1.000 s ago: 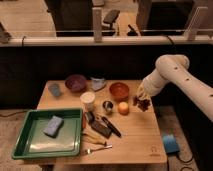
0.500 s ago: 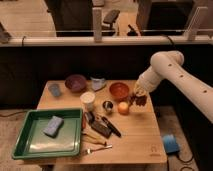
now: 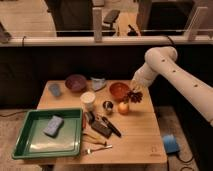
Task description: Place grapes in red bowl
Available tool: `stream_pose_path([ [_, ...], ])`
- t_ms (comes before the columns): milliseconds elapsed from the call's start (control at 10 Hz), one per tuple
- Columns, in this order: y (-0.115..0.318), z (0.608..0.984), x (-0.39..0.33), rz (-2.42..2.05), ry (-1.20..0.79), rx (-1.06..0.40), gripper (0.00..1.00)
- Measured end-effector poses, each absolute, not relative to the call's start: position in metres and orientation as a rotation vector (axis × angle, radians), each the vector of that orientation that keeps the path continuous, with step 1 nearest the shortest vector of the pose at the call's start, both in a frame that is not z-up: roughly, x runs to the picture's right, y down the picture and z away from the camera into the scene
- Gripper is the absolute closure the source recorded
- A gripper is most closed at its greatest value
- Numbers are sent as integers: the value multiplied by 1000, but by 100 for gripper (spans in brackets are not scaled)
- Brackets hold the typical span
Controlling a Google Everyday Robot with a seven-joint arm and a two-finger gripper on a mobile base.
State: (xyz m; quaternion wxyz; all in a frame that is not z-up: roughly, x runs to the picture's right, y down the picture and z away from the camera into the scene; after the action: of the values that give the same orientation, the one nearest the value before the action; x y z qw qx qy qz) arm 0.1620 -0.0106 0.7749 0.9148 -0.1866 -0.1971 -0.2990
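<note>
Nearest the camera, well left of the gripper, sits a glossy green plastic tray w/ raised rim. Just camera-side of the gripper: a smooth round orange fruit. The gripper is clamped on the grapes, a knobbly dark purple bunch, held off the wooden table. Task approx. half done: the red bowl, shallow & round, just left of gripper, lacks grapes; carry-over & release left. Farther left: dull purple bowl.

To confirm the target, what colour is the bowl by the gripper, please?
Orange-red bowl, best in the camera view; the gripper holds grapes beside its rim.
</note>
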Motion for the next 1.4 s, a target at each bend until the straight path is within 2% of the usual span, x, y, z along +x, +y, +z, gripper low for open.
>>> stream_pose_path([
  [1400, -36, 806, 127, -671, -434, -386, 95],
])
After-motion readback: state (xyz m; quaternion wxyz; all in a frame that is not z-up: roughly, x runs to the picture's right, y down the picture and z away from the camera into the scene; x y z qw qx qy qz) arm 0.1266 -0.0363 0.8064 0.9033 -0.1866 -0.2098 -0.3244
